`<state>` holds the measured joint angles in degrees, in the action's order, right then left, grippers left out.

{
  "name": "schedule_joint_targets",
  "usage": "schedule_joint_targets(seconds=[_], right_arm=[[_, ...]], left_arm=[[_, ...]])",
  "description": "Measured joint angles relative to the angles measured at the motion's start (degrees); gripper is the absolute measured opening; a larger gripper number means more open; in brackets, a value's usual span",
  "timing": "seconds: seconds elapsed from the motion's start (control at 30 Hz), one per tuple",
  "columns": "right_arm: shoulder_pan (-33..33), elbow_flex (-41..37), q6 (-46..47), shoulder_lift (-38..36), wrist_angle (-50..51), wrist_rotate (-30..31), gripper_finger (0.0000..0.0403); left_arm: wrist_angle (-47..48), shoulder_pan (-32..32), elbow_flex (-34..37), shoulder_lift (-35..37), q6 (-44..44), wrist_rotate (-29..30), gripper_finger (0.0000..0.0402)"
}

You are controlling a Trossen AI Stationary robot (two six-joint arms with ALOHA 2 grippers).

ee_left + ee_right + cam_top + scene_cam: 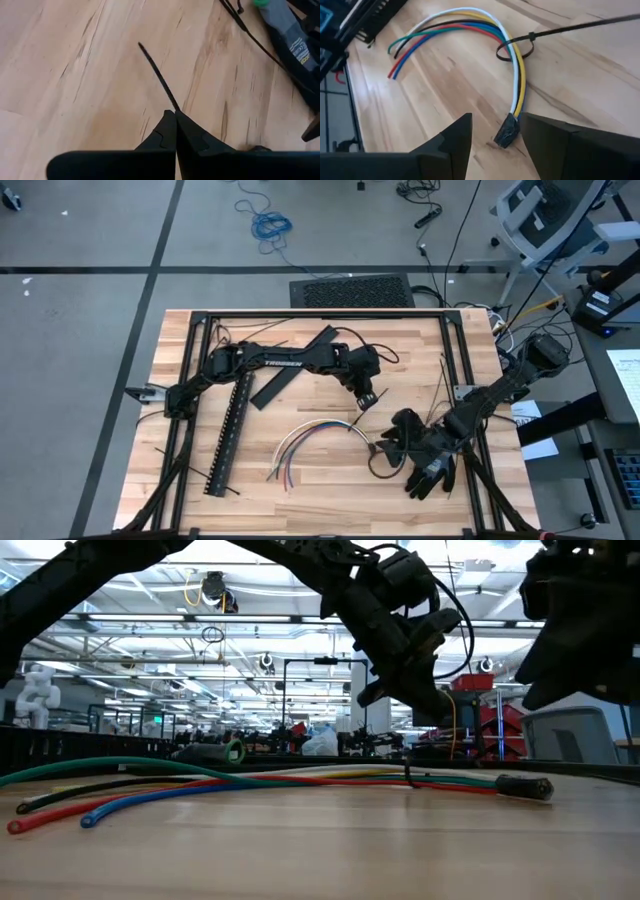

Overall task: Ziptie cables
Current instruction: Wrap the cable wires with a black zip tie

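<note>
cables (pixel 318 429) on table (pixel 330 500) — between both tools, zip tie (pixel 520 44) looped around them

A long black perforated rail (pixel 228 435) and a flat black strip (pixel 290 370) lie on the wooden table (pixel 330 480)

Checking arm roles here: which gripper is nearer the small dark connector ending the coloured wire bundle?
Right. The right gripper is part open, above and beside the connector; the left gripper, shut on the black zip tie, sits farther up the bundle.

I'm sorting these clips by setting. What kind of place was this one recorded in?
Probably a robotics lab or workshop. Behind the butcher-block table the low view shows a large hall with ceiling lights and rows of equipment racks, an office chair stands nearby, and loose cords lie on the floor.
</note>
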<state>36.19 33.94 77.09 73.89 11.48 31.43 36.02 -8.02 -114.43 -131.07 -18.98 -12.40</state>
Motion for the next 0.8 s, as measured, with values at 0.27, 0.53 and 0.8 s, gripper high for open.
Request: schedule_joint_targets(seconds=[0.27, 0.53, 0.8], right_arm=[[2.1, 0.0, 1.9, -0.1, 3.3, -0.2, 0.016], [12.4, 0.0, 12.3, -0.1, 18.4, -0.2, 0.016], [19.4, 0.0, 21.7, -0.1, 19.7, 2.9, 0.016]], left_arm=[[4.5, 2.6, 0.0, 0.0, 0.0, -1.9, 0.0049], [2.9, 6.4, 0.2, -1.1, -0.2, -0.4, 0.0162], [3.4, 1.1, 0.3, -2.0, -3.2, -1.0, 0.0185]])
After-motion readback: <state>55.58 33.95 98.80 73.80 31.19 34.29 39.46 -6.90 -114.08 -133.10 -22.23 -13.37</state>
